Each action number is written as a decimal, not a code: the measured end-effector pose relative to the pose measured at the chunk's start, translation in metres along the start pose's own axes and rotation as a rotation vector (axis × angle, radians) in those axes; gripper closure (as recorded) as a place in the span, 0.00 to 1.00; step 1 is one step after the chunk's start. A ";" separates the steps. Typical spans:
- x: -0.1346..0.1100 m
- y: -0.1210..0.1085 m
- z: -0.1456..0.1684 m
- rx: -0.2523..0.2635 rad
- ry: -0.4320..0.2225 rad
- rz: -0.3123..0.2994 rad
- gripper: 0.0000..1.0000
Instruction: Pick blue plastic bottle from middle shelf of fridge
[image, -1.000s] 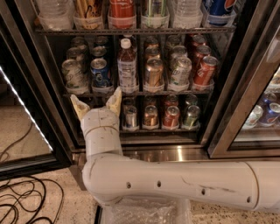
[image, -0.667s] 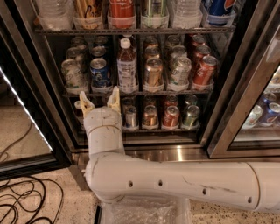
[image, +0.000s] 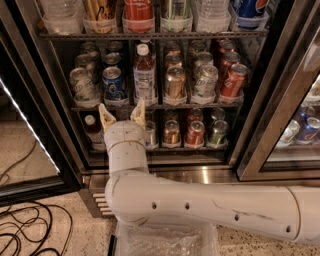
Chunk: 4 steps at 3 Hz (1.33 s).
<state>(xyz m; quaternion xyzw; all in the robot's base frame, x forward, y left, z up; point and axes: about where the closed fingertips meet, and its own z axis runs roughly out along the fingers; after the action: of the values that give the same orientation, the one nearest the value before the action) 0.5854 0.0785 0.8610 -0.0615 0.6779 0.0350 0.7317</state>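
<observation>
in the camera view we are mid-approach: our cream two-finger gripper (image: 123, 114) hangs spread wide just below the clear blue-labelled plastic bottle (image: 144, 75), which stands upright on the thin dark wire middle shelf (image: 161, 106) beside a blue soda can (image: 114, 82), so next we must rise and reach in.

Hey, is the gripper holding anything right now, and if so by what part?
Nothing. The gripper is open and empty, just below and left of the blue plastic bottle.

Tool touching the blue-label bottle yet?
Cannot tell. Camera view: the tool is open below the bottle, one fingertip meeting its base at the shelf edge; depth unclear.
</observation>
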 end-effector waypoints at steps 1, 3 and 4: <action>0.004 -0.006 0.008 0.014 0.000 -0.009 0.28; 0.006 -0.021 0.026 0.055 -0.006 -0.031 0.31; 0.008 -0.027 0.036 0.067 -0.007 -0.041 0.30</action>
<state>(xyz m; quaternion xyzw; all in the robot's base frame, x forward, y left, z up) 0.6251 0.0566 0.8572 -0.0507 0.6748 -0.0025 0.7362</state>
